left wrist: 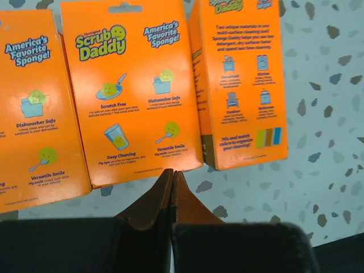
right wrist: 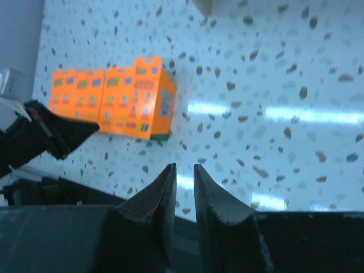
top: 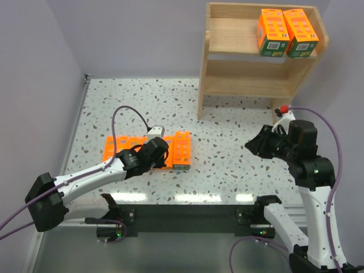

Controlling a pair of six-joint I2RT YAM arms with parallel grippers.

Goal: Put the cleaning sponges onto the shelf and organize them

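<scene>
Two bright orange rectangular sponge packs [top: 285, 32] on light wooden shelf [top: 227, 34] top tier, right; four [top: 181, 149] on table. Left gripper [left wrist: 172, 173] closed, empty; right gripper [right wrist: 183, 170] nearly closed, empty.

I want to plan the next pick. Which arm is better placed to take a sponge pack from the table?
Left. The left gripper hangs right over the row of sponge packs, its fingers shut and holding nothing. The right gripper is empty too, but off to the side, apart from the row.

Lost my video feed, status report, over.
Left pincer shut, empty, at the sponge row on the table. Right pincer near shut, empty, held clear. Two sponges on the shelf's top tier. Nothing blocking.
</scene>
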